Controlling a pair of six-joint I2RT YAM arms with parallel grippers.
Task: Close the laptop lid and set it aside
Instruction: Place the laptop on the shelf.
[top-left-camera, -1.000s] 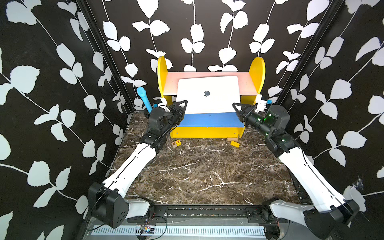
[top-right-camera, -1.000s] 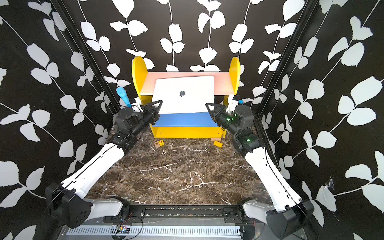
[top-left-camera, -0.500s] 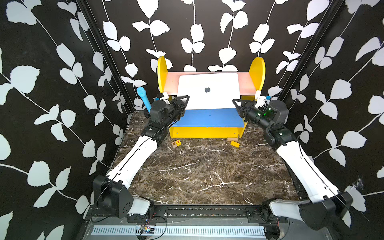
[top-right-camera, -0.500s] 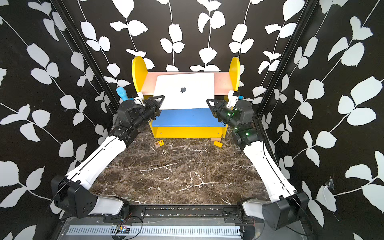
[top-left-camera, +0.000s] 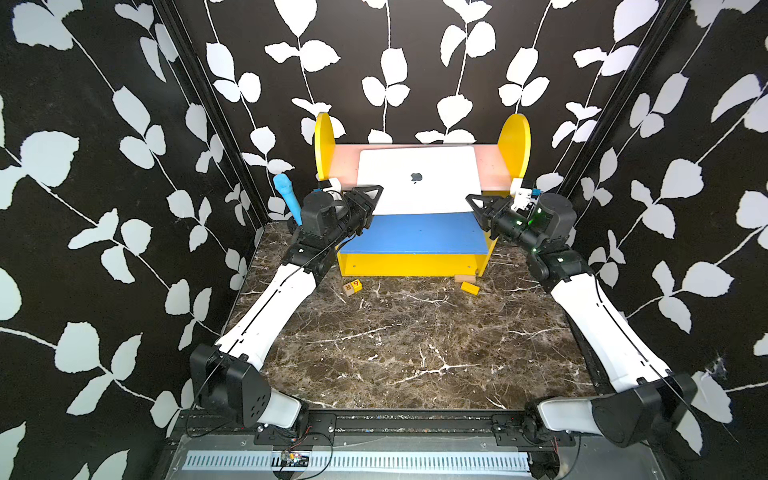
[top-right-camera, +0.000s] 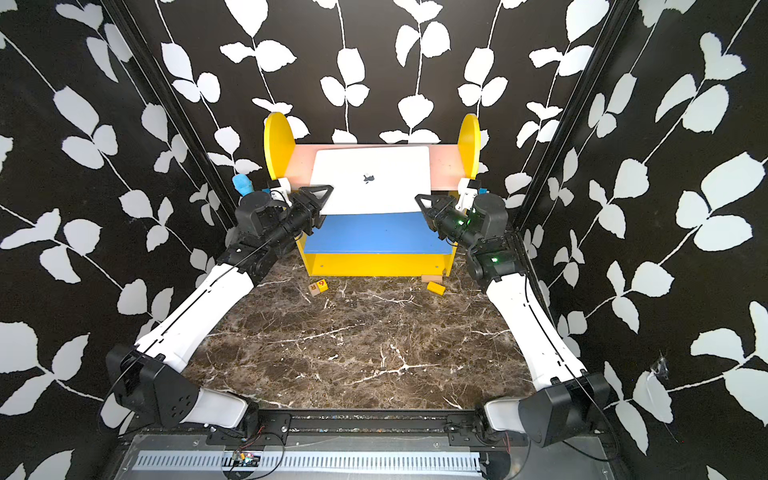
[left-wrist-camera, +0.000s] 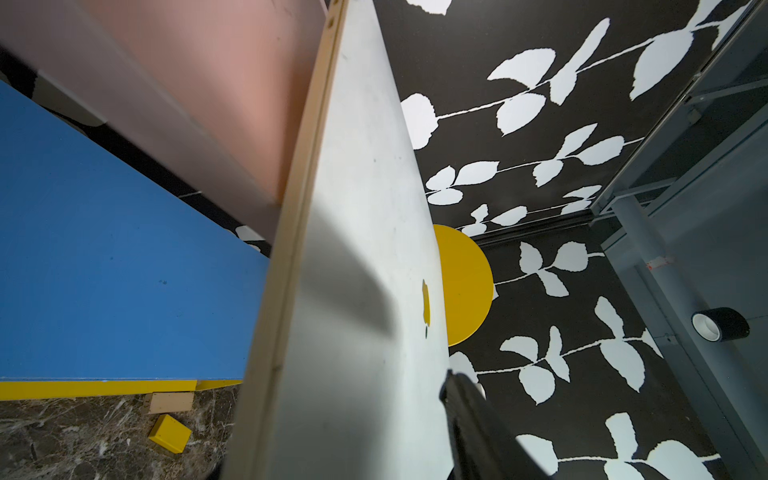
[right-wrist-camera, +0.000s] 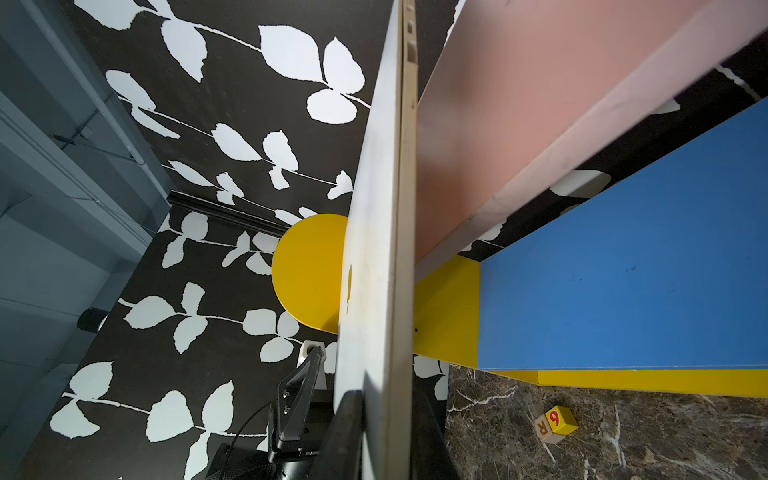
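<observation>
laptop (top-left-camera: 395, 187): closed, logo upward, being held over the pink shelf board (top-left-camera: 490, 166), front overhanging the blue shelf (top-left-camera: 415, 232).
right gripper (top-left-camera: 469, 199): being clamped on the laptop's front corner.
left gripper (top-left-camera: 376, 191): being seen at the opposite corner; grip cannot be told.

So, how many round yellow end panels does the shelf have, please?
2: left panel and right panel, at either end of the pink board; none seems hidden.
</observation>
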